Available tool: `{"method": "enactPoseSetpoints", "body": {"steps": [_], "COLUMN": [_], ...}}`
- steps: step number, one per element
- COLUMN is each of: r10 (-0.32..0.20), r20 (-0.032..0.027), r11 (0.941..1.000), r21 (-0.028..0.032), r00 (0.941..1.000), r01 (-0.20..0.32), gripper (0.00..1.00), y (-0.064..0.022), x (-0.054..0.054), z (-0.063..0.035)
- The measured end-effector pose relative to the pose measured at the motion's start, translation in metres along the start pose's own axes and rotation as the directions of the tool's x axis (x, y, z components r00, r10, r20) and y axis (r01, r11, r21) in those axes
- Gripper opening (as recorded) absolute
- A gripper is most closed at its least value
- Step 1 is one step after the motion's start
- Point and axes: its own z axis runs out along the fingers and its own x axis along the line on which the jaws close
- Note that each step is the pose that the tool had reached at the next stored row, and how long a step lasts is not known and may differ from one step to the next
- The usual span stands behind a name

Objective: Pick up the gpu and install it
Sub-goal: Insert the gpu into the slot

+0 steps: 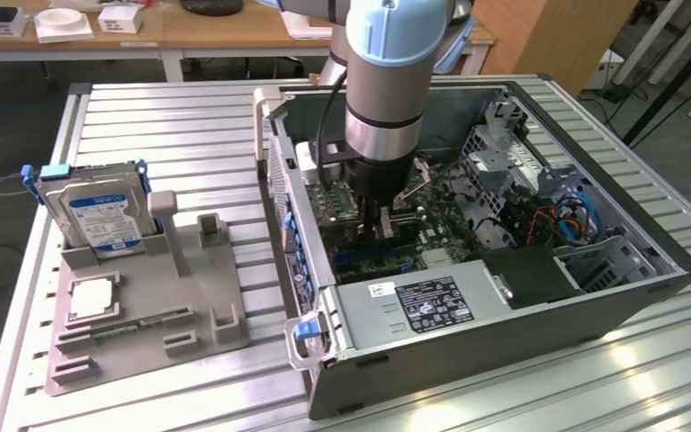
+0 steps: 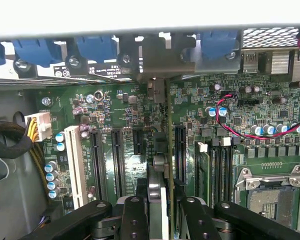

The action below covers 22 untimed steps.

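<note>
- Claw (image 2: 160,212): partly closed, with its two fingers (image 2: 134,220) clamped on opposite faces of the gpu (image 2: 159,172). The card is held upright and edge-on between them.
- Claw position: the exterior view shows the arm (image 1: 388,81) standing nearly vertical, with the claw lowered inside the open computer case (image 1: 633,297) and close over the motherboard (image 2: 115,105).
- Location of the gpu: it is inside the case, directly above the board. Its thin green edge runs parallel to the black expansion slots (image 2: 117,160), and the white slot (image 2: 76,165) lies further off to one side.
- Far end of the card: it reaches toward the rear wall of the case, near the row of blue retaining clips (image 2: 95,47).
- Work judged done: the pick-up is complete. The card is off its resting place, has been carried into the case and is aligned with the slot row.
- Work judged outstanding: the installation cannot be signed off. The claw body hides the card's connector edge, so it cannot be told whether that edge is seated in a slot, only touching it, or just above it. The grip is not released.
- Other items: the hard drive (image 1: 100,211) stands in the grey fixture (image 1: 201,306) at the exterior view's left, well apart from the case. The CPU socket (image 2: 270,195) lies beside the slot area, apart from the card.
</note>
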Motion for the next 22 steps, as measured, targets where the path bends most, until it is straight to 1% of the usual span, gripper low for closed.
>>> {"method": "enactPoseSetpoints", "body": {"steps": [22], "r10": [0.000], "r20": [-0.0002], "r11": [1.0000], "r21": [-0.0005], "r00": [1.0000], "r01": [0.000], "gripper": [0.29], "y": [0.0002], "x": [0.0001], "z": [0.0022]}}
